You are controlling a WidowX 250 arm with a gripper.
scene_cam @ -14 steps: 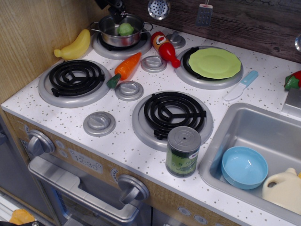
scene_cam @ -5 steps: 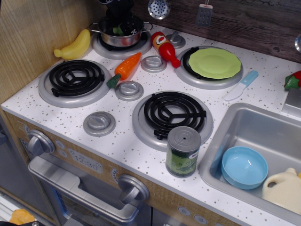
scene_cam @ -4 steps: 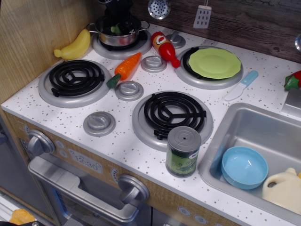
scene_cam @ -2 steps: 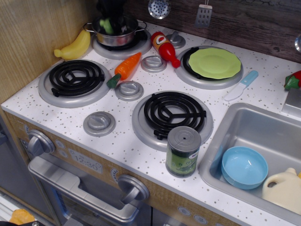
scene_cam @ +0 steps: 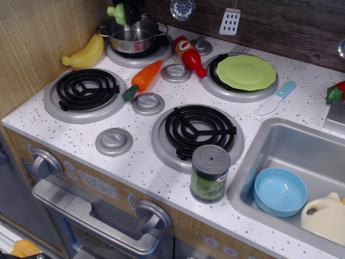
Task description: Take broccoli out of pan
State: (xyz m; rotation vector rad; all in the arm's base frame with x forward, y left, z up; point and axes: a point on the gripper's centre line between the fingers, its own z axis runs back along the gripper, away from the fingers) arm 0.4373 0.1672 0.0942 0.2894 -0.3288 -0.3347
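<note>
**Broccoli lifted clear of the pan, gripped at the back-left burner**

The toy stove top point(scene_cam: 302, 116) spreads out below and in front of the gripper, which sits at the far back-left corner against the wooden side wall. Directly beneath the gripper is the pan point(scene_cam: 131, 36), a shiny steel pot on the rear-left burner; its inside looks bare, though the far wall is partly hidden. Farther out in front and to the side lie the lime-green plate point(scene_cam: 246, 72) on the rear-right burner, the yellow banana point(scene_cam: 85, 53) close beside the pan, the orange carrot point(scene_cam: 143, 79) and the red ketchup bottle point(scene_cam: 190, 56) just in front of it.

The gripper point(scene_cam: 128, 12) is dark and mostly cut off by the top edge; how wide it stands cannot be read directly, but its fingers appear closed onto the broccoli point(scene_cam: 117, 11), which hangs in the air above the pan's rim, off to the gripper's side nearest the wall.

The broccoli reads as hollow hard plastic: light, stiff, not fragile, and probably slick. The lumpy head offers more purchase than the smooth short stem, so a hold across the head seems safer. Being so light, it could likely twist or pop out of a pinch if it knocks the rim or the wall.
</note>
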